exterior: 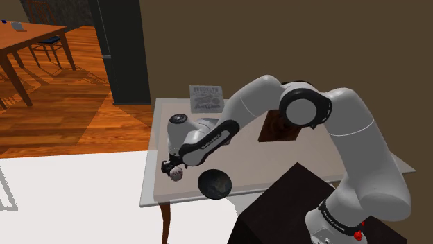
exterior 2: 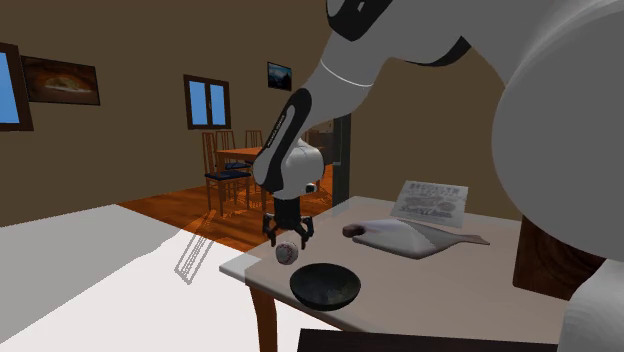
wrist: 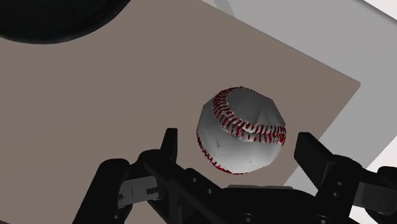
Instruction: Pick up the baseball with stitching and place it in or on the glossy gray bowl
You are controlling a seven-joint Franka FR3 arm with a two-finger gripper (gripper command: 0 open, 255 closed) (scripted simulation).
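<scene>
A white baseball (wrist: 242,130) with red stitching lies on the beige table (exterior: 158,187), near its corner on the shoulder view's left. My black gripper (wrist: 238,137) hangs just over the baseball (exterior: 177,173), open. Its fingers (wrist: 168,145) stand on either side of the ball without touching it. In the second exterior view the gripper (exterior 2: 287,238) points straight down above the baseball (exterior 2: 288,252). The glossy dark bowl (exterior: 214,184) sits upright and empty right beside the ball, close to the table's front edge. The bowl (exterior 2: 325,286) also shows in the second exterior view, and its rim (wrist: 57,19) in the wrist view.
A printed paper (exterior: 206,98) stands at the table's back. A dark brown block (exterior: 279,127) lies under the arm's elbow. A grey-white fish-shaped thing (exterior 2: 410,237) rests mid-table. The table's edge and corner are close to the ball. A dining table with chairs (exterior 2: 228,165) stands far off.
</scene>
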